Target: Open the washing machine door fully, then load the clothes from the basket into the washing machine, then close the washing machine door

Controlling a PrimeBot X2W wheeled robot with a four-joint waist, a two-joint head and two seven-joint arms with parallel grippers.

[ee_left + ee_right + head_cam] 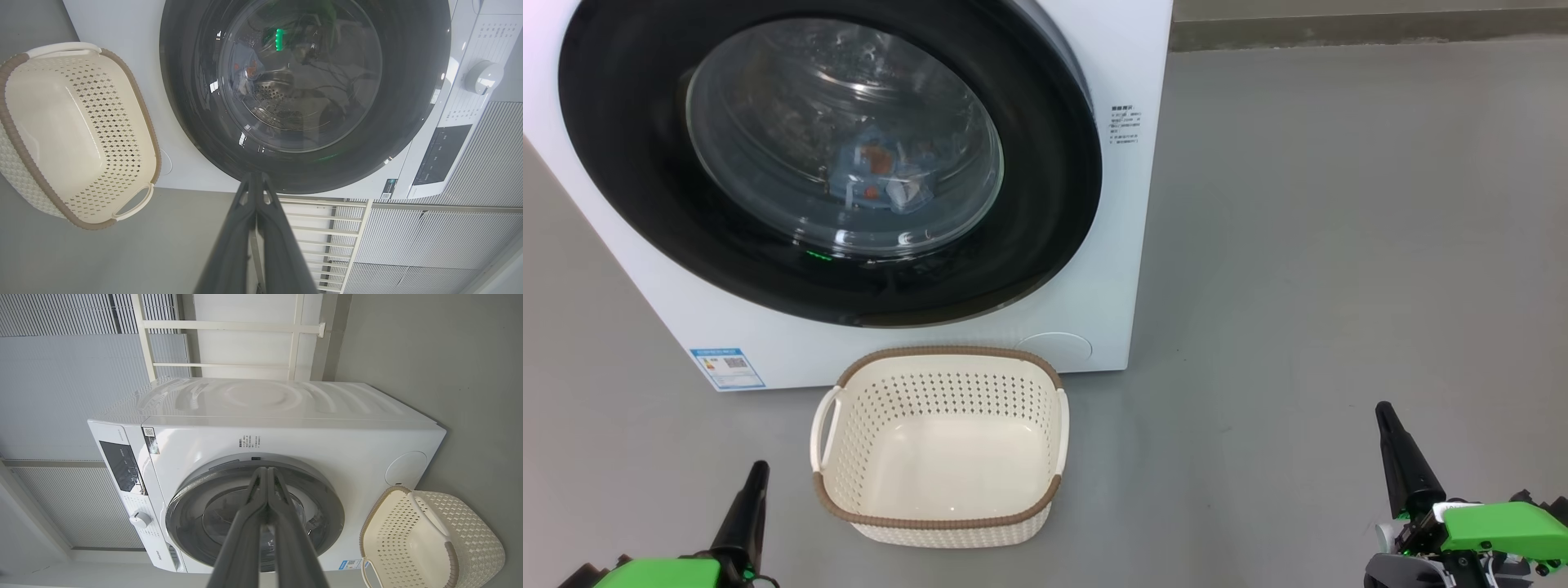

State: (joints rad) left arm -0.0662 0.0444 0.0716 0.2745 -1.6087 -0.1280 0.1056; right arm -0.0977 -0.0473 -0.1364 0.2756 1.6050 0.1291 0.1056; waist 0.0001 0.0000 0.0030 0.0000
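Observation:
The white washing machine [1045, 327] stands ahead with its round black washing machine door [629, 163] closed flat against the front. Behind the glass porthole lie the light-blue clothes [882, 175] with orange print, inside the drum. On the floor in front sits the cream basket [939, 514] with a brown rim, nothing in it. My left gripper [760, 467] is shut at the lower left, left of the basket. My right gripper [1383, 408] is shut at the lower right, well off to the basket's right. In the wrist views the door [408, 102] [327, 506] and basket [53, 118] [392, 539] show beyond the closed fingers [282, 253] [241, 539].
Grey floor [1339, 245] stretches to the right of the machine. A dark skirting strip [1364, 33] runs along the back. A control panel with a dial [482, 77] sits above the door. Ribbed wall panels and a white frame [229, 343] stand behind the machine.

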